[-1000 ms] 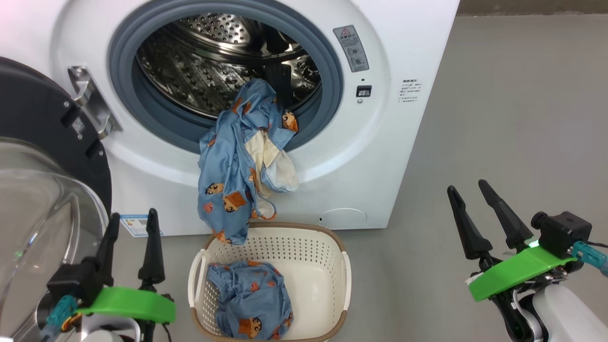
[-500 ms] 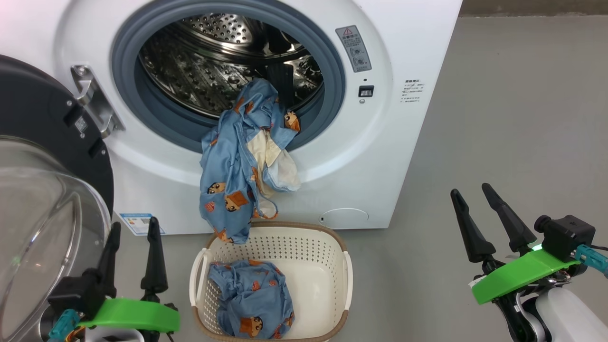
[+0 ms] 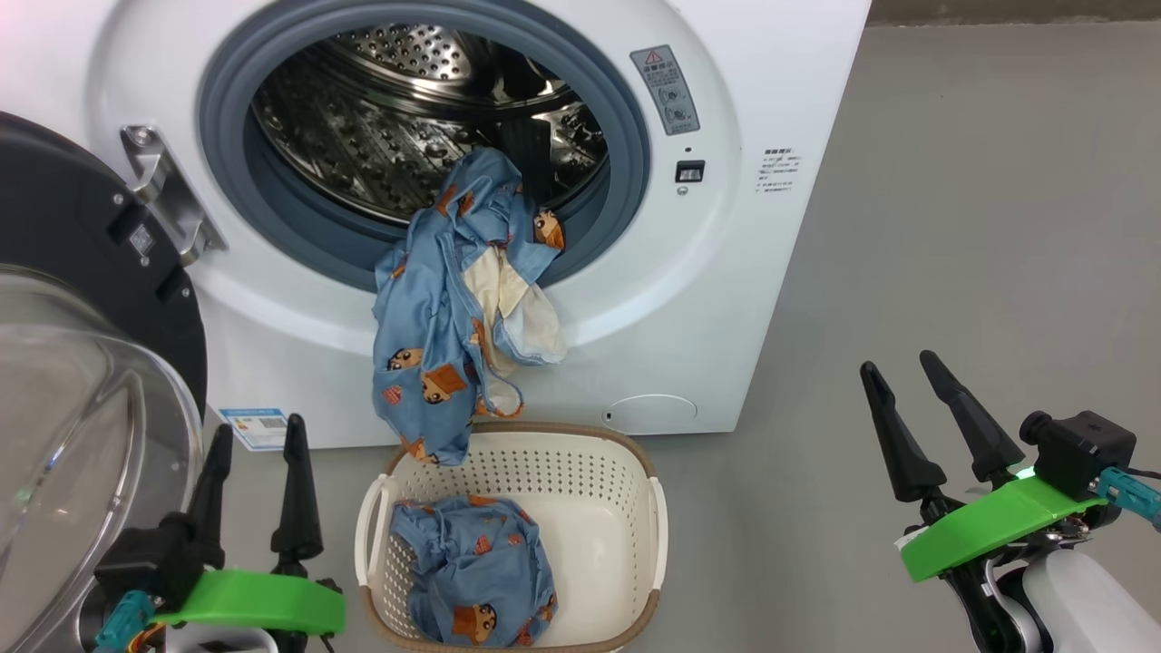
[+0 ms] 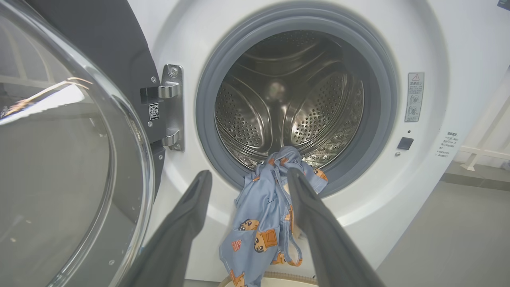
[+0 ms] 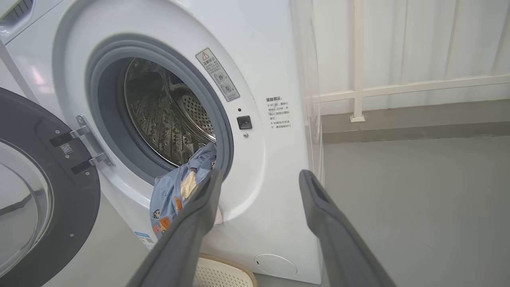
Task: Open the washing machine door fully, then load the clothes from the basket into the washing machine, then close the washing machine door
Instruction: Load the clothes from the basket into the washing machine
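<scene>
The white washing machine (image 3: pixel 771 272) stands with its door (image 3: pixel 63 272) swung open to the left, glass bowl bulging toward me. A blue printed garment (image 3: pixel 449 336) hangs out over the grey gasket (image 3: pixel 635 136), its lower end dangling into the cream basket (image 3: pixel 658 517) on the floor below. A second blue printed garment (image 3: pixel 476 571) lies bunched in the basket. My left gripper (image 3: pixel 258 435) is open and empty left of the basket, beside the door glass. My right gripper (image 3: pixel 898 363) is open and empty over bare floor at the right.
Grey floor (image 3: pixel 998 181) stretches to the right of the machine. In the right wrist view a white railing (image 5: pixel 358 91) and a low ledge run behind the machine. The open door (image 4: pixel 59 139) takes up the space to my left.
The view shifted slightly. The garments, the basket and both grippers hold their places relative to each other.
</scene>
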Motion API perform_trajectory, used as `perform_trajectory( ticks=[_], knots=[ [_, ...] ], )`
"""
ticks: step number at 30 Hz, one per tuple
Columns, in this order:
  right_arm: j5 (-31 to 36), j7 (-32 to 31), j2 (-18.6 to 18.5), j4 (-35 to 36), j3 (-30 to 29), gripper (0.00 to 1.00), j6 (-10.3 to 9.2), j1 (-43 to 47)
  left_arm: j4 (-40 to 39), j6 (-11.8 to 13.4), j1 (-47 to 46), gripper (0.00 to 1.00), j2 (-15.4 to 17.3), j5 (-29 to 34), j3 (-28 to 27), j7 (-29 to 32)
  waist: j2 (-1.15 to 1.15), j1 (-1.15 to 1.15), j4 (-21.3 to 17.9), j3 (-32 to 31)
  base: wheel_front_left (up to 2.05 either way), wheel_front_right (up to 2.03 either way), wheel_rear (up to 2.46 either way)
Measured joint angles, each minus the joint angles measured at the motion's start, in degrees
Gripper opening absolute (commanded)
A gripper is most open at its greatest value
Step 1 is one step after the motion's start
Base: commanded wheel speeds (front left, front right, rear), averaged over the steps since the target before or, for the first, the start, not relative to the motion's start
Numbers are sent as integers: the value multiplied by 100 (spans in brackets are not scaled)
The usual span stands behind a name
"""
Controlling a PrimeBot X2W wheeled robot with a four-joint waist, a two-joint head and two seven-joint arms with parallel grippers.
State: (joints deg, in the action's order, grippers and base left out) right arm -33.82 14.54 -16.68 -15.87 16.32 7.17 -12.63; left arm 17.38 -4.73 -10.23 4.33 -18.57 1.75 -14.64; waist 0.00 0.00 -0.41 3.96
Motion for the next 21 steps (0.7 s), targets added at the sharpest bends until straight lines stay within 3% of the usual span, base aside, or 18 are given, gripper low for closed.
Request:
perform_trajectory(
  ticks=[13,21],
  knots=[
    [1,0,2,29,7,100,0,-5,477,-56,-98,100,25,-48,192,278,0,0,-86,224,0,0,0],
    [7,0,3,111,5,100,0,-185,1168,-137,-776,100,33,-220,414,631,0,0,-219,619,0,0,0]
  ],
)
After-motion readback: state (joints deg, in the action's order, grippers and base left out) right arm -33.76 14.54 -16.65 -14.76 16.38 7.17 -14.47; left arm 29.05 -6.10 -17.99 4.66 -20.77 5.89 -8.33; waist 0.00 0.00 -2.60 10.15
